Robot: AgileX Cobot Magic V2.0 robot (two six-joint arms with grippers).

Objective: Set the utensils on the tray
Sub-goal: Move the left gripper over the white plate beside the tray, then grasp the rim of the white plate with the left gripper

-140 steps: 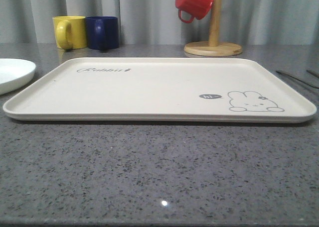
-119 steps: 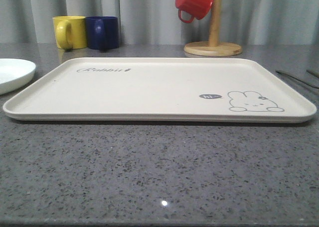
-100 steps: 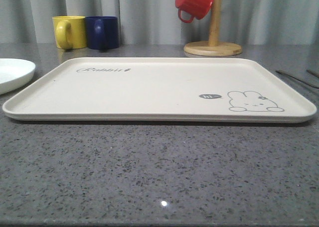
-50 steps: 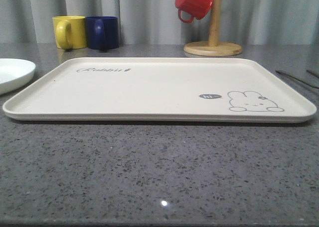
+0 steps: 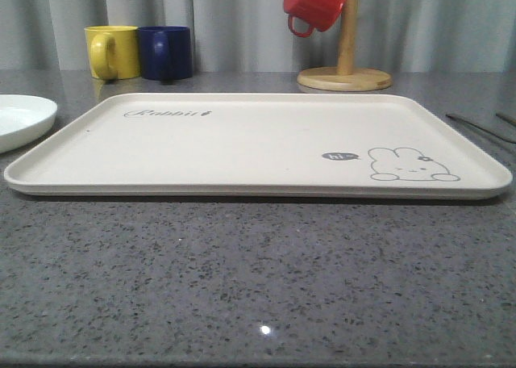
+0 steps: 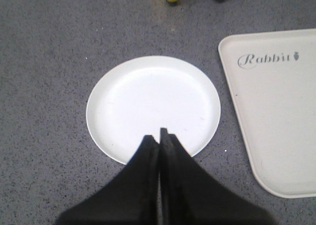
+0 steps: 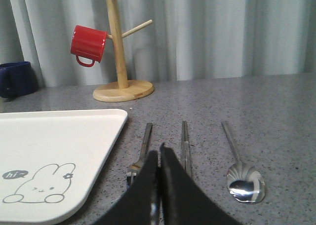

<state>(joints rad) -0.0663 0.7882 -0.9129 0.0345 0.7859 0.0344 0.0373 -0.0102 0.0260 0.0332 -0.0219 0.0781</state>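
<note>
**Tray bare, cutlery on the table beside it**

Front view: the tray [image 5: 242, 146] lies flat on the grey speckled table [image 5: 258, 279], with "Rabbit" script near its far left corner and the rabbit drawing near its near right corner. Nothing lies on it. A white plate [image 5: 20, 119] sits just off its left end. Behind, a yellow mug [image 5: 111, 52] and a blue mug [image 5: 166, 52] stand side by side, touching or nearly so, and a red mug [image 5: 314, 3] hangs on a wooden mug tree [image 5: 345, 57]. Off the tray's right edge, thin dark lines of cutlery [image 5: 482, 128] lie on the table (too slim here to tell which pieces).

Left wrist view: the left gripper [image 6: 159, 138] has its black fingers pressed together, holding nothing, above the near rim of the plate [image 6: 148, 101]. The tray's corner with the script [image 6: 276, 101] is just beside the plate, not touching it.

Right wrist view: the right gripper [image 7: 158, 158] is likewise closed and holds nothing. Beyond it, on the table, lie the fork [image 7: 142, 148], the chopsticks [image 7: 185, 143] and the spoon [image 7: 239, 168], roughly parallel and apart from one another. The fork is nearest the tray [image 7: 59, 141], just outside its rim. The gripper's tips sit between fork and chopsticks (whether they touch the table I cannot tell)
</note>
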